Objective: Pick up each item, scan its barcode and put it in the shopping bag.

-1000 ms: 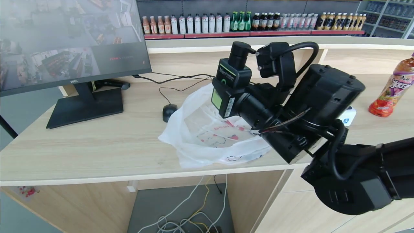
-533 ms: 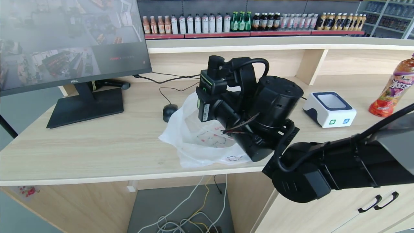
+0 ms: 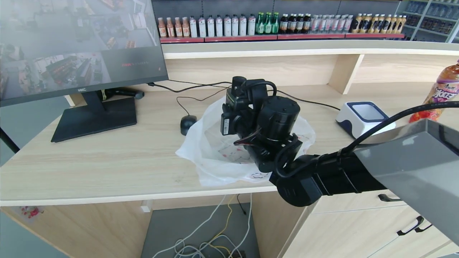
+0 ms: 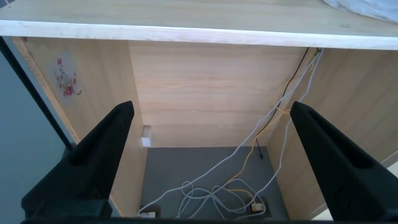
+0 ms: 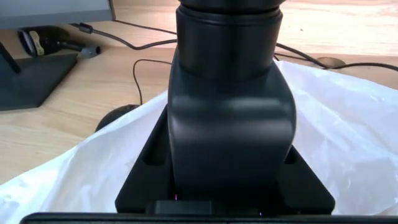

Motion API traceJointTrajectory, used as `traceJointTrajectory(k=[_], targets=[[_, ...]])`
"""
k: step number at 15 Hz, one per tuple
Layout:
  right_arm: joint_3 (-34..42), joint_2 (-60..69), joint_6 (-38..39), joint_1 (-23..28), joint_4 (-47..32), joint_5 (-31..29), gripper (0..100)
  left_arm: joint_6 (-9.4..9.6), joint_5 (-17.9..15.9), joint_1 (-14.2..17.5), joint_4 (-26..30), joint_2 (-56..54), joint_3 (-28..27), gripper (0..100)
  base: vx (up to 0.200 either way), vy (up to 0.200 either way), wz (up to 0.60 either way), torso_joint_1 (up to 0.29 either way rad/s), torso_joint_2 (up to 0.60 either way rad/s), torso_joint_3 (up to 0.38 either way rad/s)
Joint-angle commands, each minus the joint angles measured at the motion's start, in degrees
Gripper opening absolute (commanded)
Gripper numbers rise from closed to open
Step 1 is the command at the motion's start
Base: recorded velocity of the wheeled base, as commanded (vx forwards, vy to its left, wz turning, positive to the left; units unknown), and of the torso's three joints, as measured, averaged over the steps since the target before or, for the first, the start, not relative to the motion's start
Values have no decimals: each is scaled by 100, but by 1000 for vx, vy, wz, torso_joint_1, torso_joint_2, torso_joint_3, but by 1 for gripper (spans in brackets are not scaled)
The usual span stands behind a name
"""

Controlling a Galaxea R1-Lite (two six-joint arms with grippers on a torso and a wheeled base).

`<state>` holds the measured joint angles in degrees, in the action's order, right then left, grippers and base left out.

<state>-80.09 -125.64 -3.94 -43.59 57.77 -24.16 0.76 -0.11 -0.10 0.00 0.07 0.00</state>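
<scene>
Right claw is shut tight on a black pump bottle and holds it almost straight up. The bottle has a white sticker with lines on its side, and the pump is on top. In the right wrist view the black pump bottle is very close, with the white shopping bag spread out on both sides of it. The bottle hangs over the shopping bag, which lies crumpled near the middle of the worktop's front edge. You cannot tell if the bottle touches the bag. The white and blue scanner sits on the worktop toward its right edge, well apart from the bag. A black mouse lies just beside the bag, on the side toward the left edge. A big monitor stands by the back left corner. A drink bottle stands at the far right edge. The left claw is above and in front of the worktop's front edge. Its two fingers are wide apart and hold nothing. Loose cables lie on the floor below it.
</scene>
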Motion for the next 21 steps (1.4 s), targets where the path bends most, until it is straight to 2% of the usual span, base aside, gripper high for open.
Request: traceJointTrajectory(k=[1, 5, 10, 21], targets=[[-15, -145, -2, 44, 24, -27, 0, 4, -7, 1, 0, 1, 0, 100, 0, 0, 0, 0, 0, 0], [-42, -216, 25, 35, 24, -185, 0, 4, 2, 1, 9, 1, 0, 100, 0, 0, 0, 0, 0, 0], [-33, -391, 51, 26, 314, -194, 0, 4, -7, 1, 0, 1, 0, 100, 0, 0, 0, 0, 0, 0], [11, -497, 148, -9, 331, -177, 0, 4, -7, 1, 9, 1, 0, 100, 0, 0, 0, 0, 0, 0]])
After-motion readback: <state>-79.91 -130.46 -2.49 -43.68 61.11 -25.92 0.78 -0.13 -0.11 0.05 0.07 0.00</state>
